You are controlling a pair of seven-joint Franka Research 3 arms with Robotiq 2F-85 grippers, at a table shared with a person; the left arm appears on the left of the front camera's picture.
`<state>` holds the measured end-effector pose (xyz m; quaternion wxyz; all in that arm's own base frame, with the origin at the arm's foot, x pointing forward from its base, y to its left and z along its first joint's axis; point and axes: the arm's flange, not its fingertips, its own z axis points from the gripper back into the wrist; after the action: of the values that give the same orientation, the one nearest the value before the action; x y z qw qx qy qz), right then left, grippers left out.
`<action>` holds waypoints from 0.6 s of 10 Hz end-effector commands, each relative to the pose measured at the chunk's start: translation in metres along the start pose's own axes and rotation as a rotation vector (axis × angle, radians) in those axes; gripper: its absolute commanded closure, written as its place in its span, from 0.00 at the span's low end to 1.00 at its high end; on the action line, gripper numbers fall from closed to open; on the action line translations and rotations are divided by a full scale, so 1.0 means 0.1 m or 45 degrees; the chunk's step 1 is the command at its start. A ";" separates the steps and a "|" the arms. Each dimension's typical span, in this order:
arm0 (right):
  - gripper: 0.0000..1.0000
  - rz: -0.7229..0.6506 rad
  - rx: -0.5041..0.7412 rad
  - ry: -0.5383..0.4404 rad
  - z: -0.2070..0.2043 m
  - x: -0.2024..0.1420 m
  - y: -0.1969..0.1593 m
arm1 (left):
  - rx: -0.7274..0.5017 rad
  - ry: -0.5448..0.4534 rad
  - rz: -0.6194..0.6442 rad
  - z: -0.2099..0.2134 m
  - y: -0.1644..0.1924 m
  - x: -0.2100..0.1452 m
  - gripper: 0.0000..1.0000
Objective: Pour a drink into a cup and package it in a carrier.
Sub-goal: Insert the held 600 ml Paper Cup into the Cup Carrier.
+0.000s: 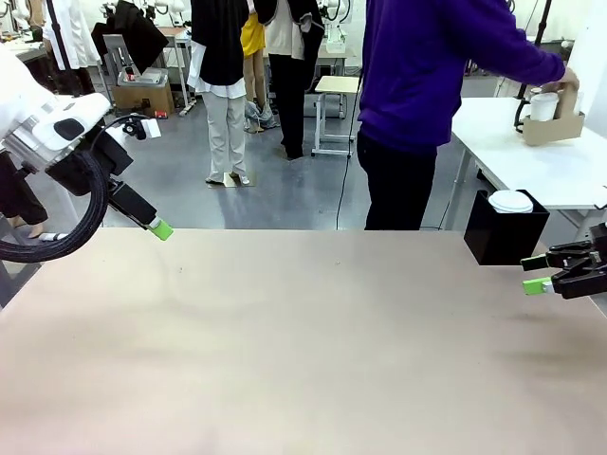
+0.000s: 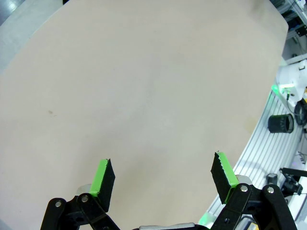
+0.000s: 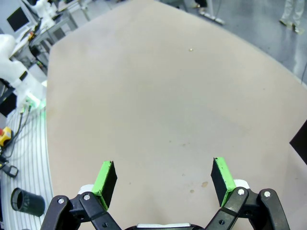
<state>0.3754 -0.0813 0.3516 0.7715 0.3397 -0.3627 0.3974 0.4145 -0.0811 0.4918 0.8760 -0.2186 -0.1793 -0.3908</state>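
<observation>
I can read no text, label, brand, number or sign anywhere on the table [image 1: 285, 341] before me; the white cup [image 1: 544, 104] standing in the brown carrier [image 1: 553, 126] on the far side table is plain, and any print on things farther off is too small for me to make out

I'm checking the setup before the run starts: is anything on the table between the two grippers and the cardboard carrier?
The carrier isn't on the robot's table; the person's hand holds it on the white side table beyond. A black box stands between the open right gripper and it. The left gripper is open.
</observation>
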 end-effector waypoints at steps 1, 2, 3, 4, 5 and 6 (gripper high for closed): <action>0.00 0.001 0.009 -0.004 -0.01 0.00 0.01 | -0.004 -0.012 0.001 0.00 0.00 0.01 0.00; 0.00 0.001 0.009 -0.004 -0.01 0.00 0.01 | -0.004 -0.012 0.001 0.00 0.00 0.01 0.00; 0.00 0.001 0.009 -0.004 -0.01 0.00 0.01 | -0.004 -0.012 0.001 0.00 0.00 0.01 0.00; 0.00 0.001 0.009 -0.004 -0.01 0.00 0.01 | -0.004 -0.012 0.001 0.00 0.00 0.01 0.00; 0.00 0.001 0.009 -0.004 -0.01 0.00 0.01 | -0.004 -0.012 0.001 0.00 0.00 0.01 0.00; 0.00 0.001 0.009 -0.004 -0.01 0.00 0.01 | -0.004 -0.012 0.001 0.00 0.00 0.01 0.00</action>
<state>0.3754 -0.0813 0.3516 0.7715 0.3397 -0.3627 0.3974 0.4145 -0.0811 0.4918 0.8760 -0.2186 -0.1793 -0.3908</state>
